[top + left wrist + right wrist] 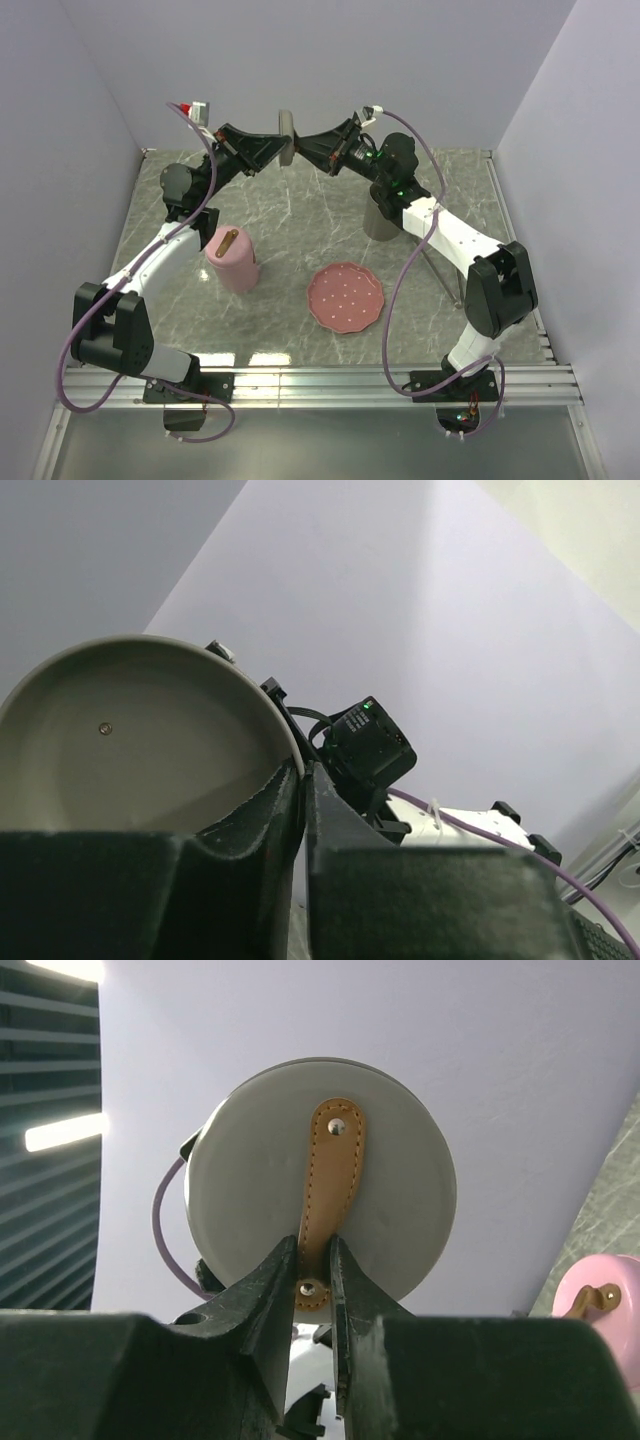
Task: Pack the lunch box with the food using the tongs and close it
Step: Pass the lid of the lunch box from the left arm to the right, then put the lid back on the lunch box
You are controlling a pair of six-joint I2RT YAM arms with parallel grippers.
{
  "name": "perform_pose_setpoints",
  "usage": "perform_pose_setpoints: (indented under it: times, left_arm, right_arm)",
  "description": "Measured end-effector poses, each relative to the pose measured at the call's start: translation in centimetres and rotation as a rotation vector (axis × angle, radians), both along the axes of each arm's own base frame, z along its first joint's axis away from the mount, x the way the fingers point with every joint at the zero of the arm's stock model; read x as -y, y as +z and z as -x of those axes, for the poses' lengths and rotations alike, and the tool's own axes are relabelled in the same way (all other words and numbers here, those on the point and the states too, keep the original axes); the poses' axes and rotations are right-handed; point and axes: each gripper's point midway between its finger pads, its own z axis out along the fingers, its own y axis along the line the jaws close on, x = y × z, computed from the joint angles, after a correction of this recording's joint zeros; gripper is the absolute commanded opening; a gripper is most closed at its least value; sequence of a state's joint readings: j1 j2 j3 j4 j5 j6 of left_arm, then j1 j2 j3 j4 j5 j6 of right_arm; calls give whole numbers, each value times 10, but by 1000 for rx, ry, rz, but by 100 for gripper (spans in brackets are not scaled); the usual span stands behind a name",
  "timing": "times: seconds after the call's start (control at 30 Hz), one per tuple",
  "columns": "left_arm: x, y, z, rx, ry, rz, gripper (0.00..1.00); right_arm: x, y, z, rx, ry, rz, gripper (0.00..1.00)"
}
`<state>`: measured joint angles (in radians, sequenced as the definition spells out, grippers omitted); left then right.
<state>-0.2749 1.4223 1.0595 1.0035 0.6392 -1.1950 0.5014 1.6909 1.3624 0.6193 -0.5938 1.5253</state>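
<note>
Pink plate, pink box, grey lid aloft

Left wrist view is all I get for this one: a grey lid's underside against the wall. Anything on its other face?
Observer: Yes, a tan strap runs across the top face of the lid; the right end effector pinches its lower end.
Operator: Where is the lid relative to the table?
Observer: Up in the air, well above the table, held between the left end effector and the right one.
Operator: Any grey container below?
Observer: A grey tub stands on the table, partly hidden by the right arm.
</note>
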Motion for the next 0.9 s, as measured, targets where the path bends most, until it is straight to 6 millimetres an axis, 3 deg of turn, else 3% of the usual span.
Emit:
perform_pose_setpoints:
  times: [0.1,0.3,0.5,0.63,0.67,0.7,0.9]
  left_arm:
    - [1,-4,-2,-14,-1,-13,43]
    - [-8,-23,-15,-74,34,-72,54]
    - [-19,-37,-12,-95,72,-171,90]
    - [-22,-44,-13,-128,94,-289,93]
    - [-23,-43,-14,-133,102,-327,99]
    - [-24,-43,-15,-128,111,-357,99]
    - [-31,-54,-10,-117,135,-557,99]
  right_arm:
    - [0,-1,2,18,6,9,0]
    - [12,-17,-7,83,-15,109,0]
    - [45,-47,-20,145,-80,316,0]
    - [70,-64,-20,201,-112,489,0]
    - [75,-66,-20,213,-118,529,0]
    - [81,-67,-21,236,-125,580,0]
    - [118,-55,-37,360,-198,910,0]
